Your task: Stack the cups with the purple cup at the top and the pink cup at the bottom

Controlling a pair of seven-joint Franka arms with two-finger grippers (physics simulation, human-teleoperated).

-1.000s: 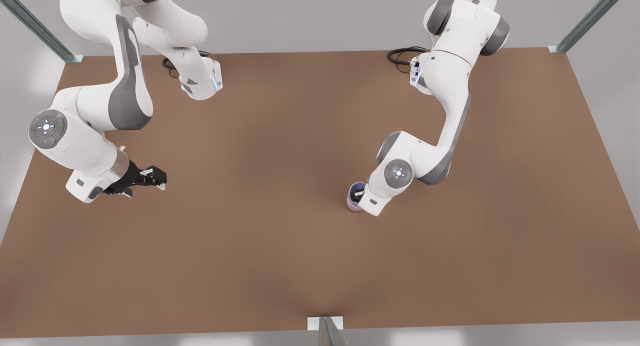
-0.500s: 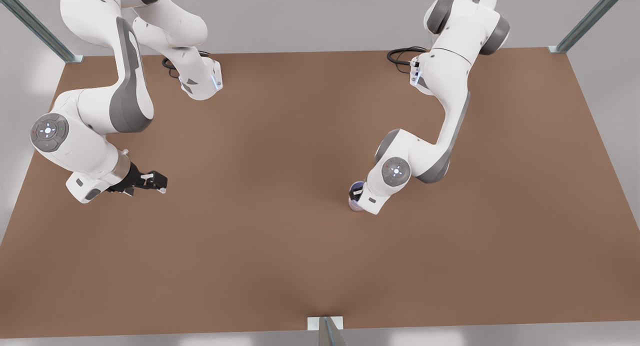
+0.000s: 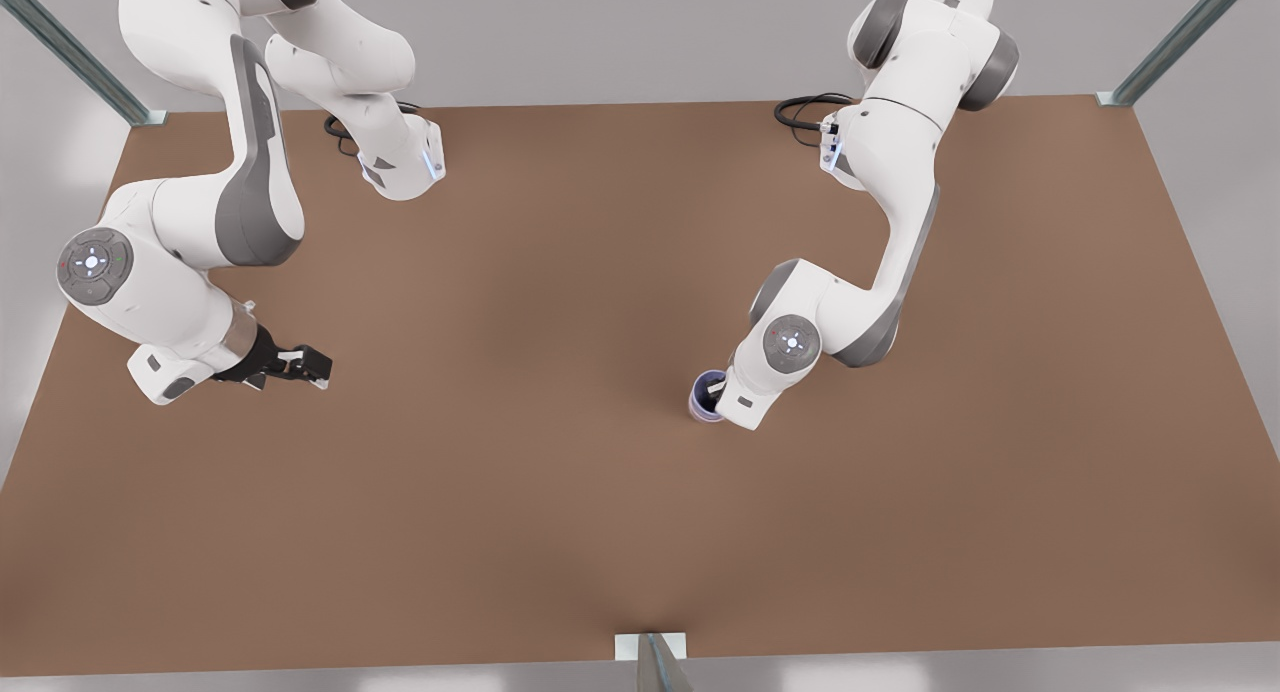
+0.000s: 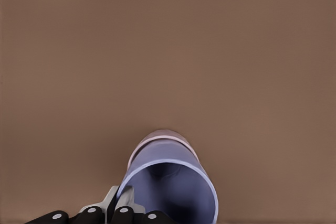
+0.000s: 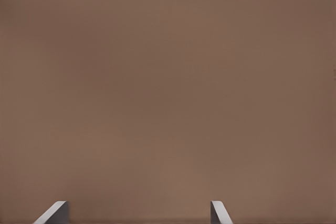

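The purple cup (image 3: 706, 396) stands upright near the middle of the brown table, toward the front view's right. In the left wrist view the purple cup (image 4: 170, 190) sits nested in the pink cup (image 4: 160, 136), of which only a pale rim band shows below it. My left gripper (image 4: 119, 196) is shut on the purple cup's wall at the rim; in the front view its hand (image 3: 745, 397) covers part of the cup. My right gripper (image 3: 305, 364) hangs open over bare table at the front view's left, its fingertips (image 5: 55, 211) wide apart.
The brown table (image 3: 560, 532) stretches wide around the cups. Both arm bases stand at the far edge with black cables (image 3: 805, 107). Metal frame posts rise at the far corners, and a bracket (image 3: 650, 652) sits at the near edge.
The left gripper has shifted slightly toward the front view's left and sunk with the purple cup, so less pink shows. The right arm's wrist has turned a little.
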